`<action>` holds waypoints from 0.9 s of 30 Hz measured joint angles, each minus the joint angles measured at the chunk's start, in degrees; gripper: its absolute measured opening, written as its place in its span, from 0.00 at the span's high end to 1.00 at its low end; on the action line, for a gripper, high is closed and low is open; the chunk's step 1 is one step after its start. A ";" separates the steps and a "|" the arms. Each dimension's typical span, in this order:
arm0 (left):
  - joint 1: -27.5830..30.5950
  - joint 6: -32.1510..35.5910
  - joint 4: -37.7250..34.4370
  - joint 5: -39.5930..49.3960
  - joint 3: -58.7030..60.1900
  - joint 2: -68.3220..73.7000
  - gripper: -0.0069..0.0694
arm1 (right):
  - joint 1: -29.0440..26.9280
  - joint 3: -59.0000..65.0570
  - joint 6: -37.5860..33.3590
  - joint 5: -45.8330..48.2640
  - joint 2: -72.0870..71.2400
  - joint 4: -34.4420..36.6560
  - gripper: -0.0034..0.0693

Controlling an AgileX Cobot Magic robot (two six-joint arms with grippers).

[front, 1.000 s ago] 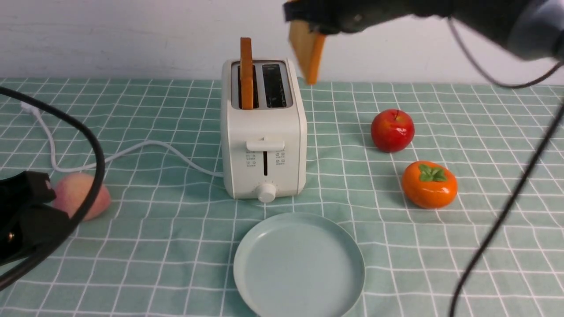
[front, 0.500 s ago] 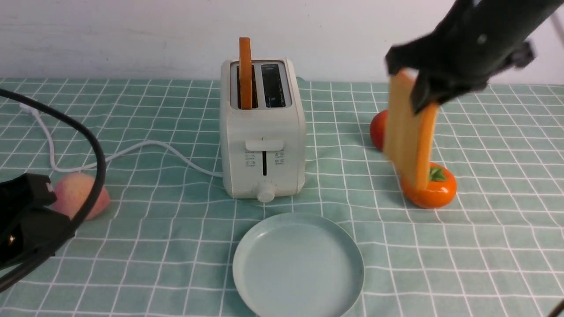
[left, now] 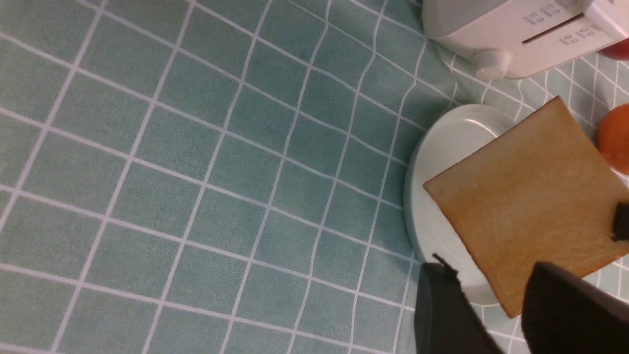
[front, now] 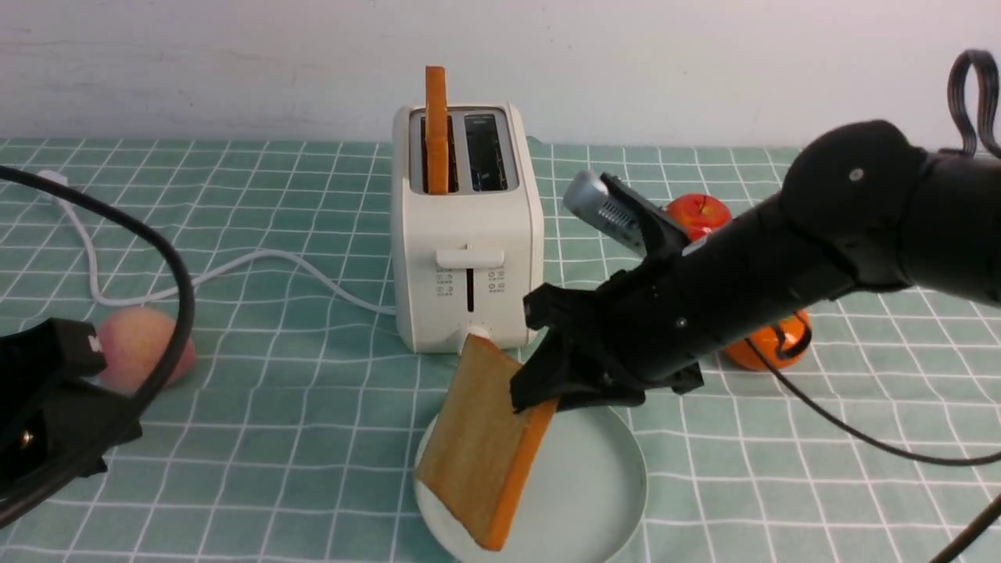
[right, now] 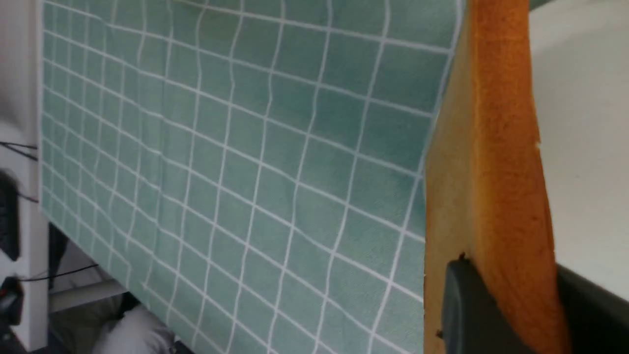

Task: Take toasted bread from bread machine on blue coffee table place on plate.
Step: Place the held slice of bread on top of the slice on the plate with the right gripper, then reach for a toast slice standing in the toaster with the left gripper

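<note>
Toasted bread (front: 481, 438), one square slice, hangs at lower centre of the front view, pinched at its upper edge by the right gripper (front: 539, 393). It leans steeply, its low corner over the left part of the plate (front: 602, 485); we cannot tell if it touches. We judge it needs laying flatter before release. Its face is pale, matte, porous; the crust orange-brown; the plate smooth, shallow. Another slice (front: 435, 129) stands in the bread machine (front: 469, 258). The left gripper (left: 486, 278), at that view's lower left, is parted and empty.

1. A mint-green grid cloth (front: 313, 438) covers the blue coffee table (front: 860, 485), with a cream-white bread machine (front: 468, 258) standing toward the back.
2. A pale plate (front: 618, 469) sits just in front.
3. A peach (front: 129, 344) and a white cord (front: 235, 266) lie to the left, an apple (front: 698, 215) and a persimmon (front: 743, 353) to the right.
</note>
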 joint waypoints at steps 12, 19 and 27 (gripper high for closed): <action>0.00 2.57 -5.01 -7.91 -0.44 0.61 0.59 | -10.07 0.92 -3.36 -3.54 -5.39 -15.42 0.03; 0.00 17.48 -17.15 -8.94 -11.75 10.75 0.51 | -18.83 0.92 2.03 2.75 -21.19 -25.03 0.12; -1.67 23.29 -20.11 0.37 -34.62 30.69 0.31 | -14.18 0.92 3.16 8.19 -34.89 -24.90 0.20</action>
